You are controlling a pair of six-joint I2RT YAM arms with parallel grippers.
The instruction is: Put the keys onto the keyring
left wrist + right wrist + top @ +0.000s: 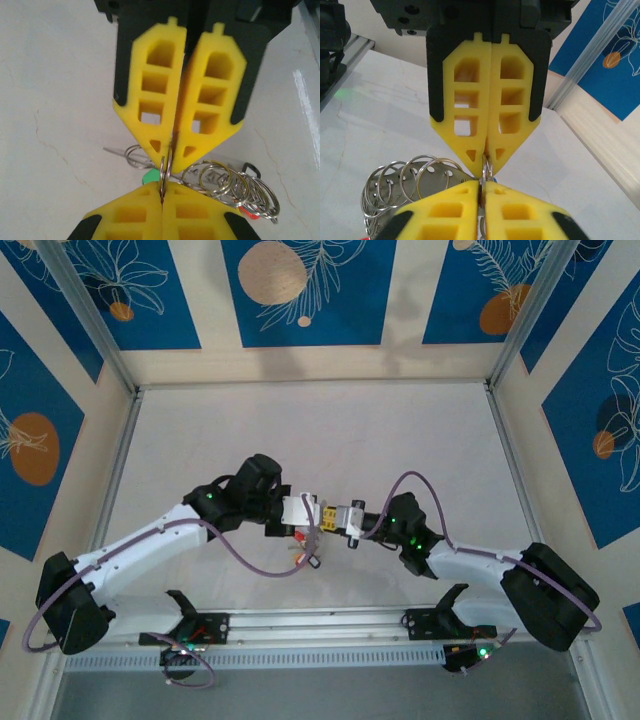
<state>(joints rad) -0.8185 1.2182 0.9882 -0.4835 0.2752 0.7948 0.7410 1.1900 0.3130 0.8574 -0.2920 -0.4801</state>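
Reaching inward from bases set well apart to either side of the keyring, both arms bend at the elbow and aim their wrists at each other, forearms roughly level above the white table. On the near side of the keyring, the keys cluster just beside it on small shiny split rings, with a green tag and a red tag showing among them. Whether they hang from the big ring cannot be told.

At the keyring itself, the left gripper and the right gripper meet tip to tip. The left gripper is pressed tight on the thin wire, which rises edge-on out of the seam between its yellow fingers. Facing it from the ring's other side, the right gripper is narrowed to a slit, the same wire pinched at its tips.

Beyond the keyring, the table runs back to a blue-panelled wall.
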